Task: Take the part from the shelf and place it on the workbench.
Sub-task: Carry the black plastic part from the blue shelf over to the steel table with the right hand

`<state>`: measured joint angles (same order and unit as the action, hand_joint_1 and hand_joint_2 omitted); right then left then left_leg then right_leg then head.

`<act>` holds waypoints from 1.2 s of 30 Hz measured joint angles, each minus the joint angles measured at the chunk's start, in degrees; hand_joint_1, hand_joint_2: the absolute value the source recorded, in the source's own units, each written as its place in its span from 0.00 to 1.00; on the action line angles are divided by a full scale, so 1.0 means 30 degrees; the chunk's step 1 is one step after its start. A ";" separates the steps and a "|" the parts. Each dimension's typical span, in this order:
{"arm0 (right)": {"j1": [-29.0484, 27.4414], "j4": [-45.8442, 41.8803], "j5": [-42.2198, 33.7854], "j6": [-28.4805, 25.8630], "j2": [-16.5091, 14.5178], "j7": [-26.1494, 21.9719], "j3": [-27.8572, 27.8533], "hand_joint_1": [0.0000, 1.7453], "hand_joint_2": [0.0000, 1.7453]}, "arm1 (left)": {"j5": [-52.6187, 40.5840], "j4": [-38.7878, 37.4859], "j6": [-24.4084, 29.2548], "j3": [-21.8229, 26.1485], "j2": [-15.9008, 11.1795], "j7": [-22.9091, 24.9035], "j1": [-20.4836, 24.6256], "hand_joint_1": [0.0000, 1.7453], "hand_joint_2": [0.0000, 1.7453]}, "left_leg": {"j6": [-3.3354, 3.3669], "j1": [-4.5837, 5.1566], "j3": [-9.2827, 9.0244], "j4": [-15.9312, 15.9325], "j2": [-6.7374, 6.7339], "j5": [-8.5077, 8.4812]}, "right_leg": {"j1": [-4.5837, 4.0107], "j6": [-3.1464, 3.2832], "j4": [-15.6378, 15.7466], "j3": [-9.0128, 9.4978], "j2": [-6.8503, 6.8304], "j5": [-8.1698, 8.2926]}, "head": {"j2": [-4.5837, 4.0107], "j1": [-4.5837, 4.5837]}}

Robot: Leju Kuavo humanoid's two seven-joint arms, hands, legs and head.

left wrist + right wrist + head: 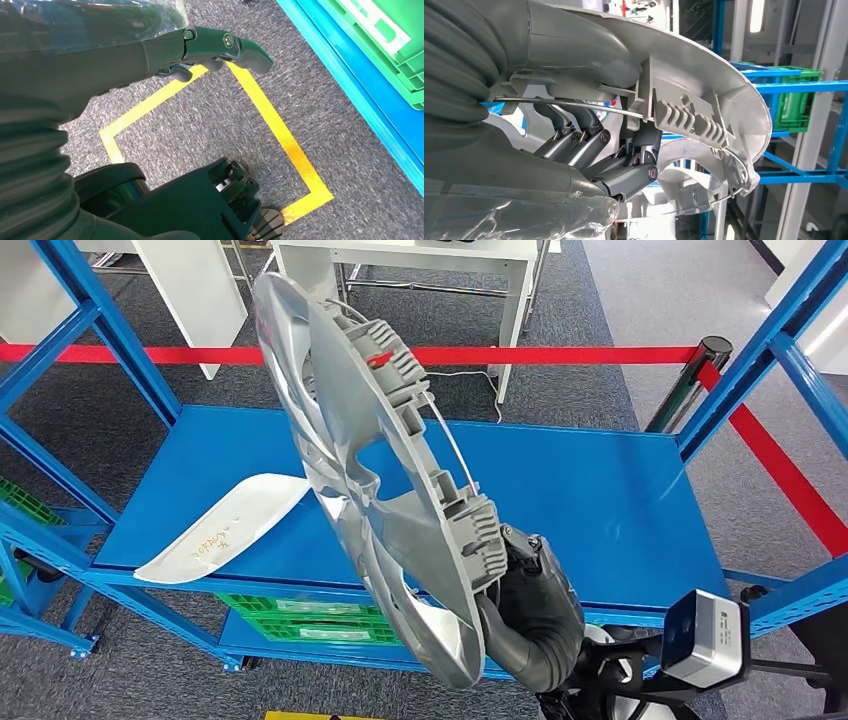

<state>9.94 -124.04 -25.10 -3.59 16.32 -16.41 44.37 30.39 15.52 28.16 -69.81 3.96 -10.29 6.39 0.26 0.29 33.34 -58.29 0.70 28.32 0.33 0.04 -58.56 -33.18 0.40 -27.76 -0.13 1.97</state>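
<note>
Gripped at its rim by the right hand, the silver wheel-cover part hangs tilted above the blue shelf, lifted clear for carrying; left hand hangs empty, fingers loosely extended

Stood on blue posts: a blue shelf, its flat top wide and bare across the middle and right side. Lay near the front left corner of that top: a white curved piece, flat on the blue, one tip sticking out past the front edge, with small yellow writing on it. Sat on the lower level under the front edge: a green crate. Lay below it all: grey carpet floor, marked with yellow tape.
</note>
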 joint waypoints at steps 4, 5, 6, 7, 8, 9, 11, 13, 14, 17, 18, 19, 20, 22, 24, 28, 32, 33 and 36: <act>0.0001 -0.0020 0.0055 -0.0237 0.0038 0.0182 0.0106 1.00 1.00 | 0.0035 0.0000 -0.0011 0.0137 0.0000 0.0015 -0.0005 0.00 1.00 | 0.0000 0.0000 0.0000 0.0000 0.0000 0.0000 | 0.0000 0.0001 0.0000 -0.0001 0.0000 -0.0001 | 0.0000 0.0002; 0.0001 -0.0020 0.0068 -0.0294 0.0047 0.0221 0.0122 1.00 1.00 | 0.0037 0.0000 -0.0011 0.0166 0.0000 0.0020 -0.0006 0.00 1.00 | 0.0000 0.0000 0.0000 0.0000 0.0000 0.0000 | 0.0000 0.0001 0.0000 -0.0001 0.0000 -0.0001 | 0.0000 0.0000; 0.0001 -0.0020 0.0080 -0.0347 0.0058 0.0255 0.0133 1.00 1.00 | 0.0042 0.0000 -0.0011 0.0192 0.0000 0.0022 -0.0007 0.00 1.00 | 0.0000 0.0000 0.0000 0.0001 0.0000 0.0000 | -0.0001 0.0001 0.0000 -0.0001 0.0000 -0.0001 | 0.0000 0.0002; 0.0001 -0.0020 0.0093 -0.0409 0.0069 0.0284 0.0142 1.00 1.00 | 0.0051 0.0000 -0.0011 0.0212 0.0000 0.0022 -0.0007 0.00 1.00 | 0.0000 -0.0001 0.0000 0.0001 0.0000 0.0000 | -0.0001 0.0002 0.0000 0.0000 0.0000 -0.0001 | 0.0000 0.0002; 0.0001 -0.0020 0.0099 -0.0463 0.0078 0.0306 0.0149 1.00 1.00 | 0.0062 0.0000 -0.0011 0.0224 0.0002 0.0022 -0.0007 0.00 1.00 | 0.0000 -0.0001 0.0000 0.0001 0.0000 0.0000 | -0.0001 0.0002 0.0000 0.0000 0.0000 -0.0001 | 0.0000 0.0002; 0.0001 -0.0020 0.0099 -0.0519 0.0089 0.0324 0.0157 1.00 1.00 | 0.0071 0.0000 -0.0011 0.0232 0.0004 0.0022 -0.0007 0.00 1.00 | 0.0000 -0.0001 0.0000 0.0001 0.0000 0.0000 | -0.0001 0.0002 0.0000 0.0000 0.0000 -0.0001 | 0.0000 0.0004; 0.0002 -0.0020 0.0099 -0.0643 0.0113 0.0341 0.0160 1.00 1.00 | 0.0097 0.0000 -0.0013 0.0237 0.0007 0.0022 -0.0007 0.00 1.00 | 0.0000 0.0000 0.0000 0.0001 0.0000 0.0000 | -0.0001 0.0002 0.0000 0.0000 0.0000 -0.0001 | 0.0000 0.0004; 0.0003 -0.0020 0.0102 -0.0785 0.0137 0.0352 0.0166 1.00 1.00 | 0.0135 0.0000 -0.0015 0.0241 0.0007 0.0024 -0.0005 0.00 1.00 | 0.0000 0.0000 0.0000 0.0001 0.0000 0.0000 | -0.0001 0.0002 0.0000 0.0001 0.0000 -0.0001 | 0.0000 0.0002; 0.0004 -0.0020 0.0104 -0.0851 0.0144 0.0363 0.0170 1.00 1.00 | 0.0152 0.0000 -0.0016 0.0243 0.0007 0.0040 -0.0003 0.00 1.00 | 0.0000 0.0000 0.0000 0.0001 0.0000 0.0000 | -0.0001 0.0002 0.0000 0.0001 0.0000 -0.0001 | 0.0000 0.0004; 0.0004 -0.0020 0.0106 -0.1037 0.0159 0.0399 0.0180 1.00 1.00 | 0.0197 0.0000 -0.0018 0.0246 0.0005 0.0195 0.0001 0.00 1.00 | 0.0000 0.0000 0.0000 0.0000 0.0000 0.0000 | 0.0000 0.0002 -0.0001 0.0000 0.0000 -0.0001 | 0.0000 0.0004; 0.0004 -0.0020 0.0106 -0.1095 0.0162 0.0410 0.0182 1.00 1.00 | 0.0210 0.0000 -0.0018 0.0246 0.0004 0.0253 0.0002 0.00 1.00 | 0.0000 0.0000 0.0000 0.0000 0.0000 0.0000 | 0.0000 0.0002 -0.0001 0.0000 0.0000 -0.0001 | 0.0000 0.0002; 0.0004 -0.0020 0.0106 -0.1144 0.0166 0.0423 0.0182 1.00 1.00 | 0.0217 0.0000 -0.0018 0.0246 0.0002 0.0297 0.0003 0.00 1.00 | 0.0000 0.0000 0.0000 0.0000 0.0000 0.0000 | 0.0000 0.0002 -0.0001 0.0000 0.0000 -0.0001 | 0.0000 0.0002; 0.0003 -0.0020 0.0106 -0.1191 0.0168 0.0439 0.0182 1.00 1.00 | 0.0217 0.0000 -0.0018 0.0246 0.0000 0.0328 0.0004 0.00 1.00 | 0.0000 0.0000 0.0000 0.0000 0.0000 0.0000 | 0.0000 0.0002 -0.0001 0.0000 0.0000 -0.0001 | 0.0000 0.0000; 0.0004 -0.0020 0.0106 -0.1283 0.0171 0.0479 0.0182 1.00 1.00 | 0.0217 0.0000 -0.0022 0.0246 0.0000 0.0379 0.0007 0.00 1.00 | 0.0000 0.0000 -0.0001 0.0001 0.0000 0.0000 | -0.0001 0.0002 -0.0001 0.0000 0.0000 -0.0001 | 0.0000 0.0002; 0.0004 -0.0020 0.0106 -0.1379 0.0175 0.0530 0.0182 1.00 1.00 | 0.0217 0.0000 -0.0042 0.0246 0.0000 0.0410 0.0011 0.00 1.00 | 0.0000 0.0000 -0.0001 0.0000 0.0000 0.0000 | -0.0001 0.0002 -0.0001 0.0000 0.0000 -0.0001 | 0.0000 0.0004; 0.0000 -0.0020 0.0106 -0.1583 0.0208 0.0638 0.0182 1.00 1.00 | 0.0217 0.0026 -0.0133 0.0246 -0.0002 0.0450 0.0013 0.00 1.00 | 0.0016 0.0015 0.0003 -0.0028 0.0003 0.0013 | 0.0015 -0.0011 0.0017 0.0002 0.0000 0.0008 | 0.0000 0.0002; -0.0011 -0.0018 0.0148 -0.1749 0.0248 0.0679 0.0182 1.00 1.00 | 0.0219 0.0077 -0.0190 0.0246 -0.0036 0.0494 0.0016 0.00 1.00 | 0.0087 0.0064 0.0012 -0.0079 0.0013 0.0055 | 0.0071 -0.0064 0.0036 0.0007 0.0001 0.0019 | 0.0000 -0.0004; -0.0019 -0.0020 0.0184 -0.1802 0.0255 0.0688 0.0180 1.00 1.00 | 0.0221 0.0086 -0.0208 0.0246 -0.0049 0.0508 0.0017 0.00 1.00 | 0.0115 0.0081 0.0015 -0.0090 0.0014 0.0067 | 0.0088 -0.0090 0.0043 0.0010 0.0002 0.0023 | 0.0000 -0.0002; -0.0084 -0.0022 0.0275 -0.1940 0.0286 0.0710 0.0155 1.00 1.00 | 0.0233 0.0106 -0.0272 0.0246 -0.0066 0.0539 0.0028 0.00 1.00 | 0.0261 0.0030 -0.0051 0.0068 -0.0009 -0.0024 | 0.0087 -0.0231 0.0057 0.0046 0.0007 -0.0005 | 0.0000 -0.0005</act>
<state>9.69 -124.11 -24.28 -9.41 17.17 -14.28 44.83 31.09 15.84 27.35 -69.07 3.76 -8.68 6.48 1.04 0.38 33.19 -58.08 0.67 28.25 0.60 -0.65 -58.39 -33.04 0.43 -27.77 -0.13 1.95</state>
